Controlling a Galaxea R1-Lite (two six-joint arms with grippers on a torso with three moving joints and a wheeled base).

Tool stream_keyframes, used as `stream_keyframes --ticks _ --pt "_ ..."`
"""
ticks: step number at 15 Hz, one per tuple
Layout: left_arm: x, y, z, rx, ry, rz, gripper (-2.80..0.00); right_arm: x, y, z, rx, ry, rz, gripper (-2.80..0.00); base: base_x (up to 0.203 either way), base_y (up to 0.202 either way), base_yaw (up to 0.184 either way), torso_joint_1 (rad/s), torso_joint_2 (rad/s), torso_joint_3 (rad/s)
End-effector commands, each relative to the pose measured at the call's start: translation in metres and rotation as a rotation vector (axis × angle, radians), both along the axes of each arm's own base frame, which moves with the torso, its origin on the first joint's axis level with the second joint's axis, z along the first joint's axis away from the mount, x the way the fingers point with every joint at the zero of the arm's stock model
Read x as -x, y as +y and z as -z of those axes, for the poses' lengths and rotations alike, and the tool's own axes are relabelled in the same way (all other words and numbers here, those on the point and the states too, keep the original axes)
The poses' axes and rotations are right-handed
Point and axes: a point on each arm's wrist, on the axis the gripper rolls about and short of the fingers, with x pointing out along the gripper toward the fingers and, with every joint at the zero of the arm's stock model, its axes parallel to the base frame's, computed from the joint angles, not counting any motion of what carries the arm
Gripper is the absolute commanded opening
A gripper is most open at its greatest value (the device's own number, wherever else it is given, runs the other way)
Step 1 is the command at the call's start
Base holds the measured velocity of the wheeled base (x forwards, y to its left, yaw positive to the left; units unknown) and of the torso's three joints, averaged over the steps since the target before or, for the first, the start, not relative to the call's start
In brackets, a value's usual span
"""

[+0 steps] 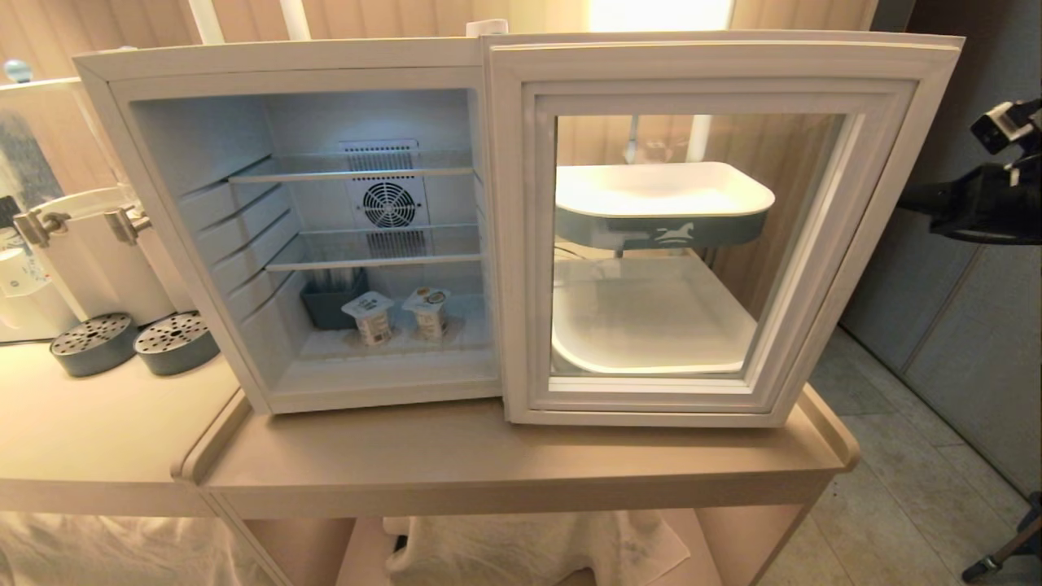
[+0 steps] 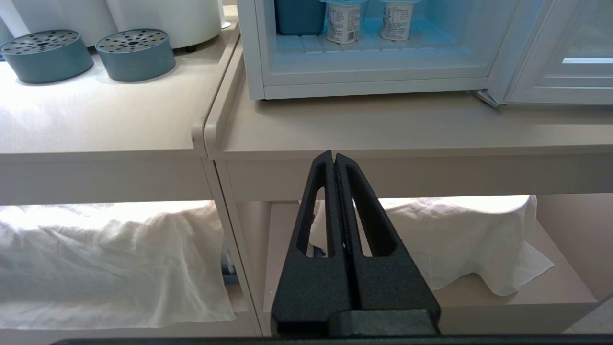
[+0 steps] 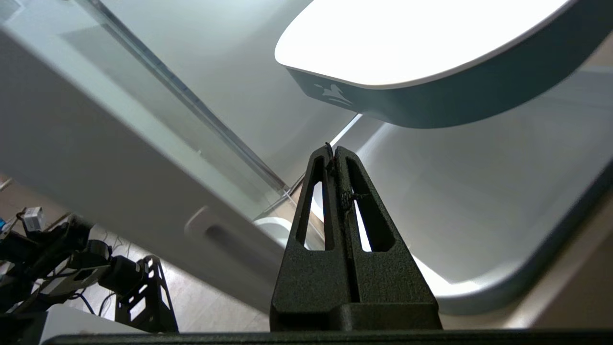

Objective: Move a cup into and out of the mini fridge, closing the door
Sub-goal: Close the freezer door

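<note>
Fingers pressed together, empty, on both the left gripper (image 2: 335, 158) and right gripper (image 3: 334, 151). Mini fridge (image 1: 285, 236) fills centre-left of head view, door (image 1: 708, 73) swung wide, cups (image 1: 370, 316) bottom shelf. Risk — right gripper, behind the door, shoves it crookedly. Only the right wrist view shows the door's outer face.

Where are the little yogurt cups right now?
In the head view, the two yogurt cups stand side by side on the floor of the open mini fridge, under the lowest glass shelf, just right of a dark blue-grey box.
</note>
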Motion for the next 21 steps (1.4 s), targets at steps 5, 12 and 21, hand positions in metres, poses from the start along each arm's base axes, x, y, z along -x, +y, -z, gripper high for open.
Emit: stream_keyframes --ticks 5,12,21 --pt "0.000 0.000 0.000 0.001 0.001 0.000 -2.80 -0.026 0.051 0.018 0.013 0.068 0.006 -2.80 0.000 0.000 0.000 0.000 0.00 0.000" --pt "0.000 0.000 0.000 0.001 0.001 0.000 -2.80 0.018 0.073 -0.020 0.026 0.110 0.064 -2.80 0.000 0.000 0.000 0.000 0.00 0.000" --pt "0.000 0.000 0.000 0.001 0.002 0.000 -2.80 0.115 0.098 -0.065 0.072 0.123 0.211 -2.80 0.000 0.000 0.000 0.000 0.00 0.000"
